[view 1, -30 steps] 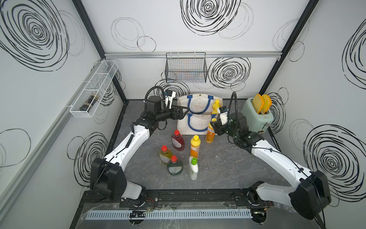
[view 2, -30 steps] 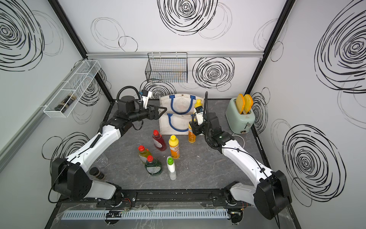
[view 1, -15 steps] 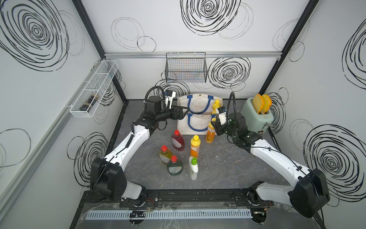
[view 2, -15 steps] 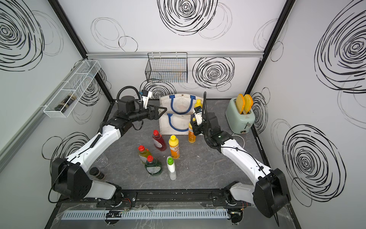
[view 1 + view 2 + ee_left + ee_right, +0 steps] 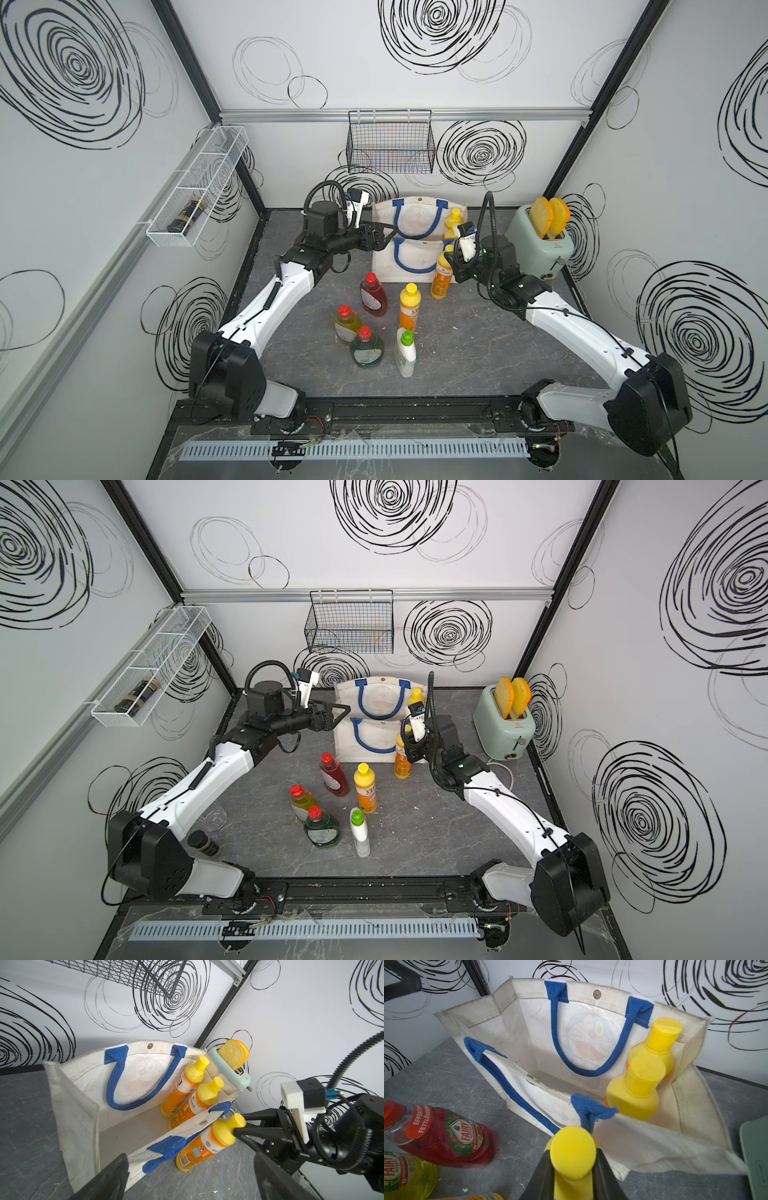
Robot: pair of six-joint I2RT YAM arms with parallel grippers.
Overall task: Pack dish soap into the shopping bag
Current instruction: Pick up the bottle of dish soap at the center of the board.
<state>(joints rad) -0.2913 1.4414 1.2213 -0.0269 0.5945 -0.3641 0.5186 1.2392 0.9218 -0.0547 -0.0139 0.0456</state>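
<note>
Nearest us, five smooth plastic bottles stand on the grey marbled table (image 5: 457, 345): one slim white bottle (image 5: 405, 352), three squat red-capped ones (green bottle (image 5: 366, 352), yellow bottle (image 5: 347, 327), red bottle (image 5: 373, 296)) and one tall free orange bottle (image 5: 409, 309). Beyond, the right gripper (image 5: 572, 1155) pinches the yellow cap of the held orange bottle (image 5: 440, 279), just beside the boxy white fabric shopping bag (image 5: 411, 266). Two more lean inside: front orange bottle (image 5: 635, 1093), rear orange bottle (image 5: 654, 1043). The left gripper (image 5: 390, 236) hovers spread wide at the bag's end.

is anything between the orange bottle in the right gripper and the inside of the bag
Yes. The orange bottle, its neck in the right gripper, stands outside the near wall of the shopping bag, whose blue handle sits right beside the cap. It must clear that rim. Two packed bottles already fill that end inside.
</note>
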